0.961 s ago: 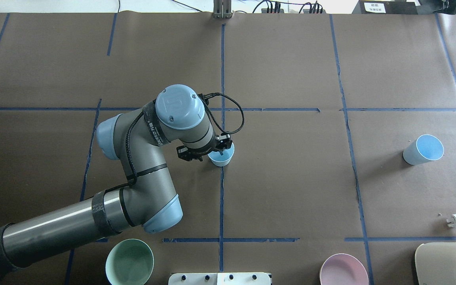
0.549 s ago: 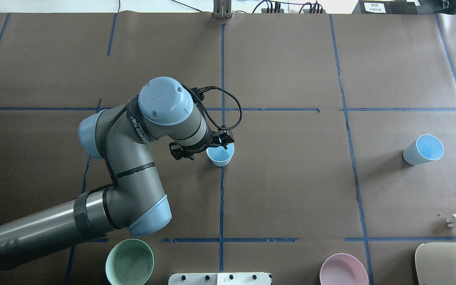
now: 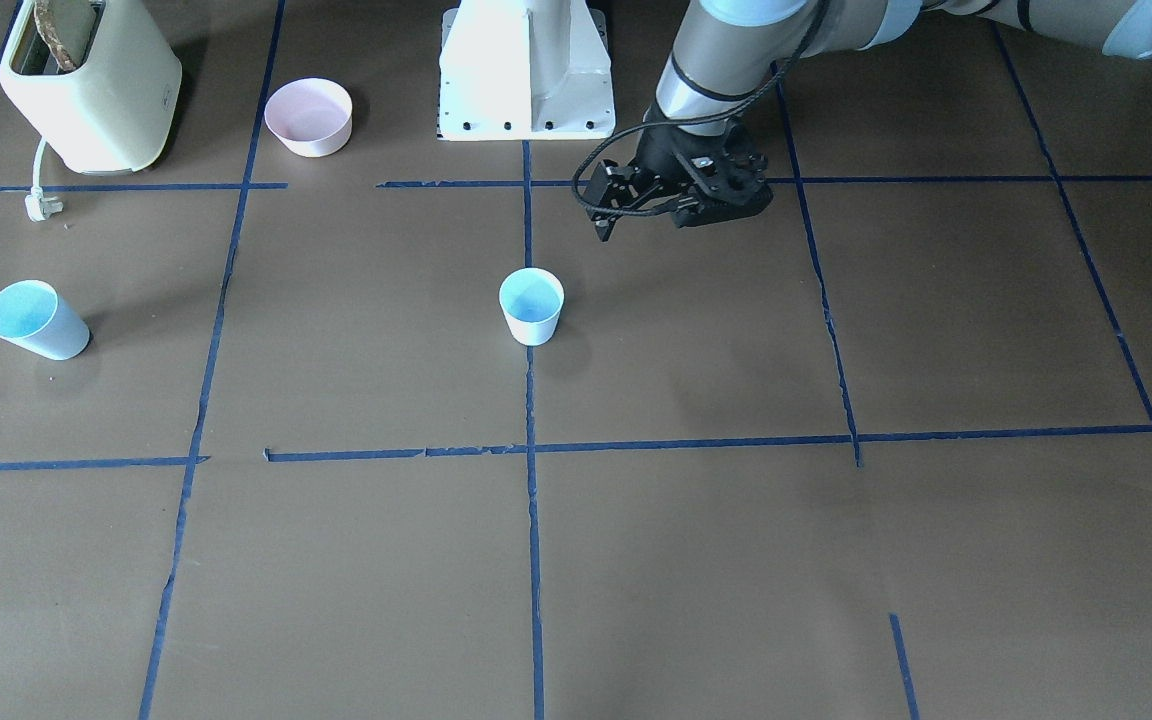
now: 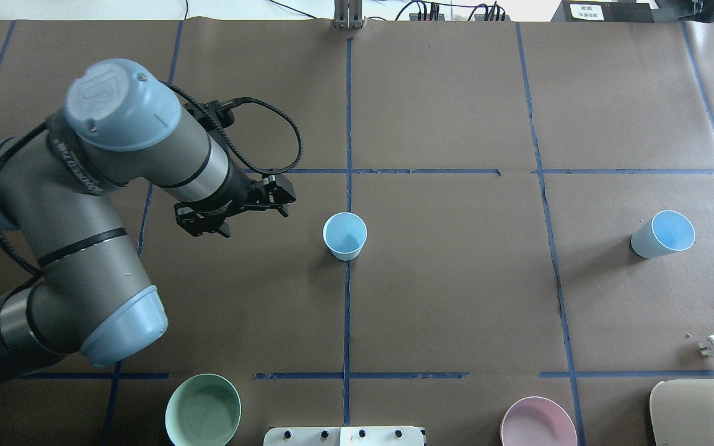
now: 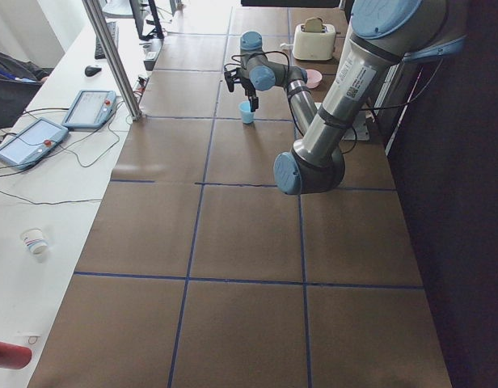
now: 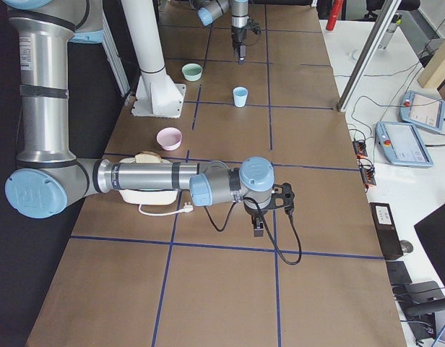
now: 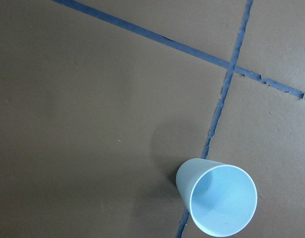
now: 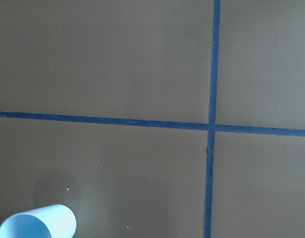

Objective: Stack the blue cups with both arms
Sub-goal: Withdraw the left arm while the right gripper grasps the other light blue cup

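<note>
Pulling the left gripper (image 4: 236, 207), empty, fingers wide open, back toward the left edge of the tabletop (image 4: 456, 93), leaving one blue cup (image 4: 344, 235) at centre on its right, second cup (image 4: 662, 234) near the right edge, nearer the right arm (image 6: 150, 176).

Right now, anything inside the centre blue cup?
Empty: the centre blue cup shows a bare blue floor and walls in the left wrist view. The other blue cup stands apart, not nested. Only the inner wall just under the near rim is hidden.
</note>
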`<control>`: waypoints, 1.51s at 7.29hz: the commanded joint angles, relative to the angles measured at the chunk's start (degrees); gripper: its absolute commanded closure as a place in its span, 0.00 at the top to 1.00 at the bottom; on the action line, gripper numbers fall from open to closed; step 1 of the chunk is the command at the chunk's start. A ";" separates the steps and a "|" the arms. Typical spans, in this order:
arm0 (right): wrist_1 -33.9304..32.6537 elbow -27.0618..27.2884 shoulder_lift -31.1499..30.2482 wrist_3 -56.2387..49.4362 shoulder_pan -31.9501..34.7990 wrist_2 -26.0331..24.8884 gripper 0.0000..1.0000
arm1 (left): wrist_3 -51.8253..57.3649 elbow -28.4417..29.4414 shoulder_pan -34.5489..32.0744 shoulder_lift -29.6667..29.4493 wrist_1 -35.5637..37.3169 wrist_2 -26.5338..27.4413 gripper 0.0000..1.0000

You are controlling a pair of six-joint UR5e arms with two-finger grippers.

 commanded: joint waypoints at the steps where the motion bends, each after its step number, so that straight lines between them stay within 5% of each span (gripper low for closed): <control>1: 15.44 0.03 -1.10 19.37 -7.82 -0.32 1.00 | 8.46 -8.85 -3.34 3.31 9.94 -0.19 1.00; 3: 20.77 0.64 -1.10 26.66 -13.99 -0.84 1.00 | 9.73 -12.91 -5.37 7.25 12.01 -0.19 1.00; 11: 20.25 -0.58 -4.97 26.85 -23.15 -5.86 1.00 | 9.73 -13.98 -6.08 8.33 12.01 -0.19 1.00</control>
